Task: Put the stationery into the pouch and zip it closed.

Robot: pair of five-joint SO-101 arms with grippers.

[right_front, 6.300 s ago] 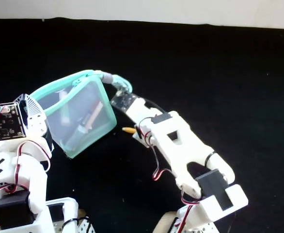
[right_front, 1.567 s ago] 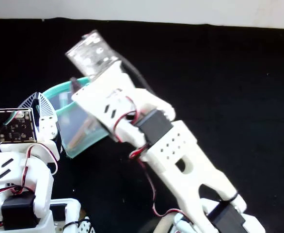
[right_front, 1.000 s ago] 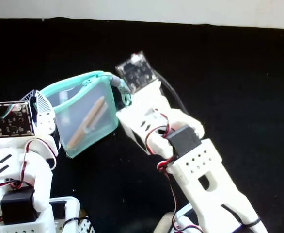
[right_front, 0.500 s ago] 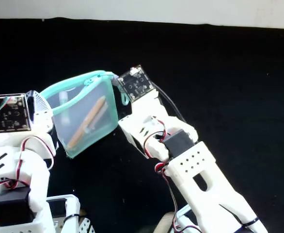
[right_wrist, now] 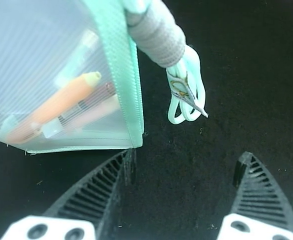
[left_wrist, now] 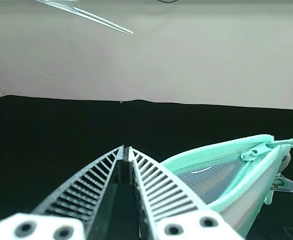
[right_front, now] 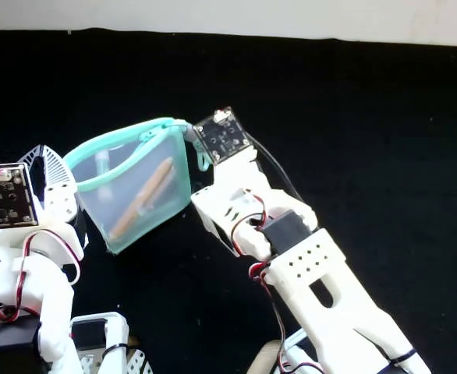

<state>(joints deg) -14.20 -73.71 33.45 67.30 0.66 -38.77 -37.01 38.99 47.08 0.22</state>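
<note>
the high camera looks steeply down over the desk [right_front: 369,117] from its near edge, well back. my left wrist camera looks level along my left gripper [left_wrist: 124,148] to the desk's far edge and the wall [left_wrist: 186,60], with the pouch [left_wrist: 221,165] close beside. my right wrist camera looks down past my right gripper [right_wrist: 186,156], very near the pouch's end. all three share the pouch.

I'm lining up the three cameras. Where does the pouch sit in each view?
High view: pouch left of centre.
Left wrist view: alongside the shut left tool, zipper edge showing.
Right wrist view: just beyond the open right tool, pens inside.
Shared landmark: the looped cord at the pouch's corner.
</note>
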